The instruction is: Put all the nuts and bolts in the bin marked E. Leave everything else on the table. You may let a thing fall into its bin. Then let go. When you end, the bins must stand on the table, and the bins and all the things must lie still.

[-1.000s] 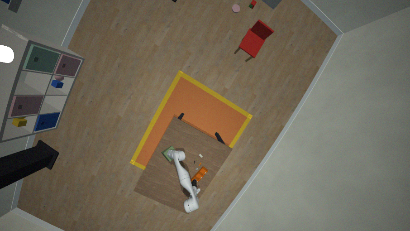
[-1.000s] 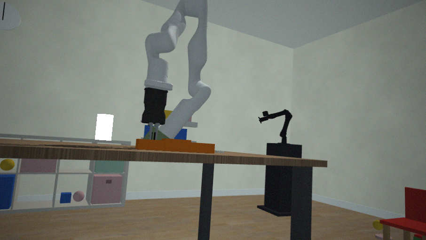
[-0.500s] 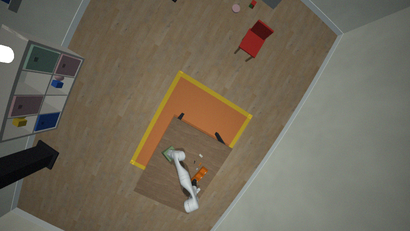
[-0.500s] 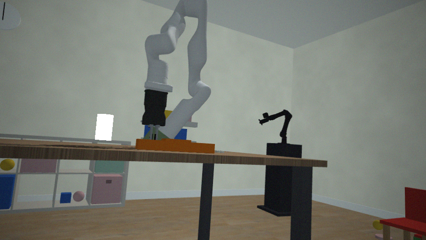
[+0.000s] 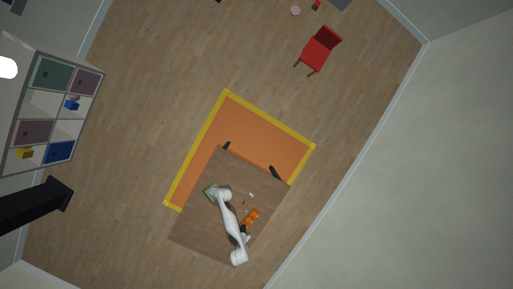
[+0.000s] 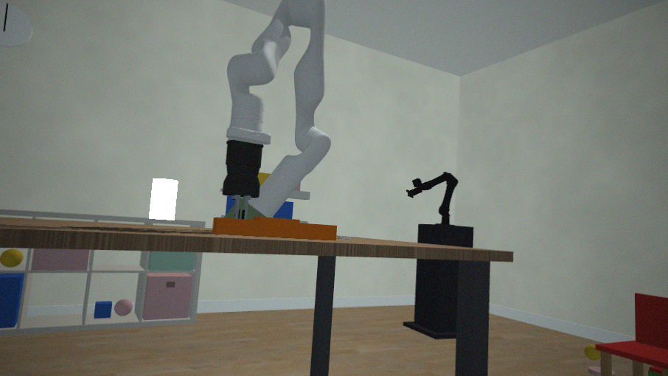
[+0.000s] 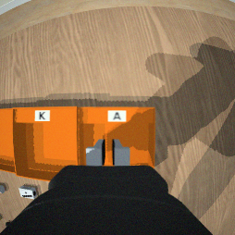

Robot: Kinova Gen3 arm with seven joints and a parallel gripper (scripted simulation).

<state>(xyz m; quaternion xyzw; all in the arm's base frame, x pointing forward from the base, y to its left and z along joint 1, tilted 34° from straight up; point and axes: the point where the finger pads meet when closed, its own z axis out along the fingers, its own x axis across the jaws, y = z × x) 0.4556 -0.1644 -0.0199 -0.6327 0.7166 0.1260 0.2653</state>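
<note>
Gripper (image 7: 105, 153) sits low over the orange bin marked A (image 7: 134, 131), fingers nearly together with only a thin gap, nothing visible between them. Bin K (image 7: 43, 139) adjoins at 9 o'clock. Small grey parts (image 7: 28, 191) lie on the table (image 7: 116, 55) at 8 o'clock; bin E is outside the wrist view.

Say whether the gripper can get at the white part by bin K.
Likely not directly: the gripper hangs low over bin A, and bin K stands between. Lifted first, the white part looks open from above.
</note>
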